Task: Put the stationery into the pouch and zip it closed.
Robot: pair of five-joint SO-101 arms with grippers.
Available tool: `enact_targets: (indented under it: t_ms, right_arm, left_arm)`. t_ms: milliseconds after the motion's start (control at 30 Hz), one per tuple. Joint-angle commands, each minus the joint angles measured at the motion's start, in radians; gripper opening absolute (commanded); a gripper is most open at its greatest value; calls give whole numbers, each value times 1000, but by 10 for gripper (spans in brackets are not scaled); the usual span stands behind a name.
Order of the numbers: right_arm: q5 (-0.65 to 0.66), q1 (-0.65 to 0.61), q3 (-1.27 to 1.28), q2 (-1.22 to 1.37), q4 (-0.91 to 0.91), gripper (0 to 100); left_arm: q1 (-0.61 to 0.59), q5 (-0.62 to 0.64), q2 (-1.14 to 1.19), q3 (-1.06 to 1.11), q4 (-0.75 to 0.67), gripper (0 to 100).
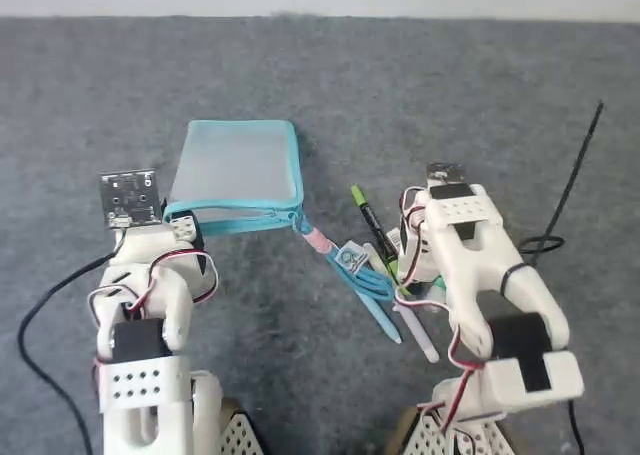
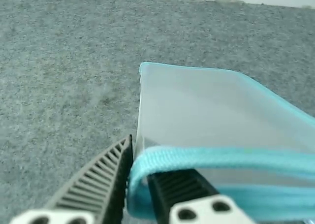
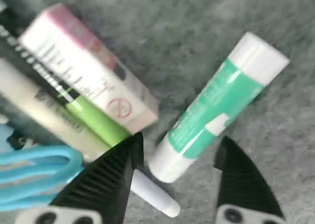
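My left end effector (image 2: 140, 184) clamps the pouch (image 2: 206, 115) rim; my right end effector (image 3: 177, 184), apart, straddles the tube (image 3: 216, 101) beside the pink box (image 3: 88, 66).

Frosted, see-through white pouch (image 1: 235, 165) edged in turquoise, with a pink zip tag (image 1: 317, 240). Glue stick (image 3: 216, 106) white with teal-green bands. Eraser (image 3: 83, 61) white, pink at one end. Pen (image 1: 363, 213) black and lime green; coiled cord (image 3: 34, 170) light blue. Mottled grey carpet (image 1: 460, 85). White arms (image 1: 470, 245), ribbed black fingers (image 3: 106, 179).
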Motion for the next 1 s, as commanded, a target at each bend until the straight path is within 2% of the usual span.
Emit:
enact_targets:
  t_ms: [0,100,300,433,533,733,967]
  right_arm:
    - [-5,24,-55,5,-8,94]
    - [103,105,-75,4,-12,2]
    - [377,291,-155,-18,-70,7]
    - [493,317,-193,1,-130,9]
    - [516,305,-212,30,-128,21]
    - [479,302,-216,58,-122,177]
    - [470,303,-186,59,-124,169]
  left_arm:
    - [-8,12,-5,-61,-25,11]
    - [-8,12,-5,-61,-25,11]
    - [-6,12,-5,-59,-25,11]
    - [-6,12,-5,-58,-25,11]
    - [-6,12,-5,-58,-25,11]
    - [-5,12,-6,-58,-25,11]
    - [-5,12,-6,-58,-25,11]
